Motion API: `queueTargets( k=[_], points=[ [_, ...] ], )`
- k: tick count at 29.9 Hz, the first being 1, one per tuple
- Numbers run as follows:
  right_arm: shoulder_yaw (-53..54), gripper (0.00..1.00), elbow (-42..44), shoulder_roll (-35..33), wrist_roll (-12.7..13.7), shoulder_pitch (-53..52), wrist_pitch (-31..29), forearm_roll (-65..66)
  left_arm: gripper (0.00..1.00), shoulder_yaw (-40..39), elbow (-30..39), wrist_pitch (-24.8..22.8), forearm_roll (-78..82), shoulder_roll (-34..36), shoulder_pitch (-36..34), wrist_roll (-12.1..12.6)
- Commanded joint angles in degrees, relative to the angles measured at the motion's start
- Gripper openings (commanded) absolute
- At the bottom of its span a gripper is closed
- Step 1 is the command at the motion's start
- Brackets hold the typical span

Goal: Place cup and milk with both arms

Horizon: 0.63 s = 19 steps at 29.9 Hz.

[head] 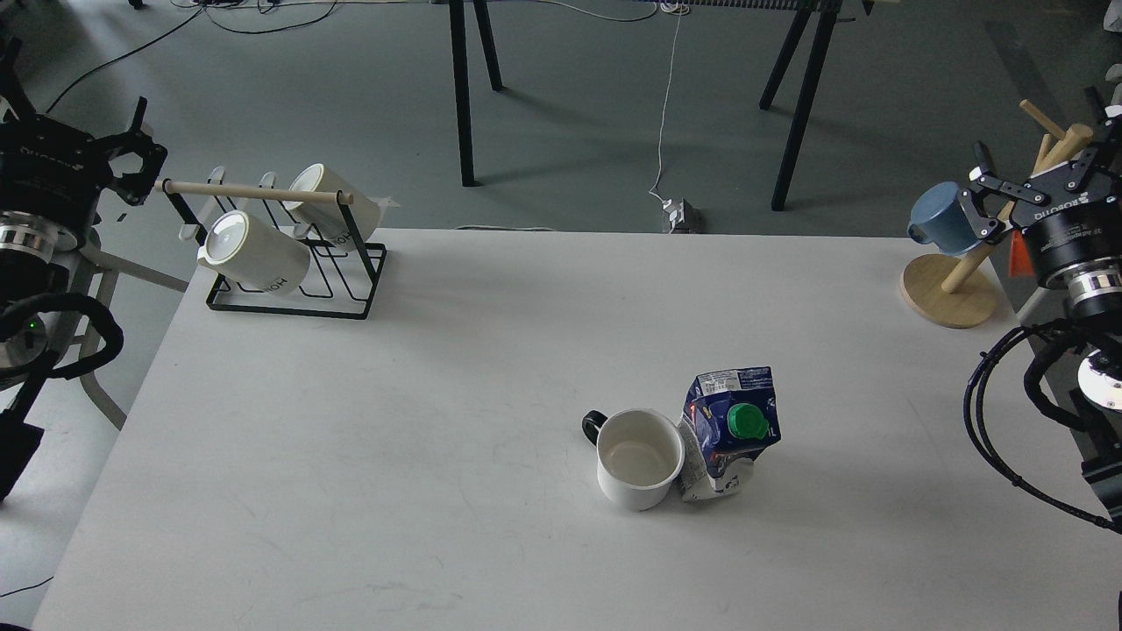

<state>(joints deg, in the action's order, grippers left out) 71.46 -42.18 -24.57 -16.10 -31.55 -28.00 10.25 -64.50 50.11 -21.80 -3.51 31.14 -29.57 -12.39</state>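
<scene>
The white cup [638, 457] with a small black handle stands upright on the white table [394, 421], right of centre. The dented blue and white milk [732, 431] with a green cap stands touching the cup's right side. My right gripper [1036, 131] is open and empty, raised at the far right edge in front of the mug tree, far from both. My left gripper [74, 88] is open and empty, raised at the far left edge beside the wire rack's wooden bar.
A black wire rack [289, 294] holds two lettered cream mugs at the table's back left. A wooden mug tree [948, 294] at the back right carries a blue mug [942, 219] and an orange mug, mostly hidden by my right arm. Dark table legs stand on the floor beyond.
</scene>
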Motion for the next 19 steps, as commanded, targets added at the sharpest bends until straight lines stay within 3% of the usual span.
queueTargets(
  k=[1,12,19],
  points=[
    [-2.2,0.99,1.7,0.2,-0.1,-4.0,0.0,-0.1,1.00,0.2,-1.1,0.1,0.1,-2.2,-0.9,0.1],
    [-2.6,0.99,3.0,0.7,-0.2,-5.0,0.0,-0.9,1.00,5.3,-9.3,-0.1,0.3,-8.5,-5.1,0.0],
    [-1.6,0.99,1.5,0.0,-0.2,-5.0,0.0,-1.0,1.00,5.5,-10.1,-0.1,0.3,-9.3,-6.4,0.0]
  ],
)
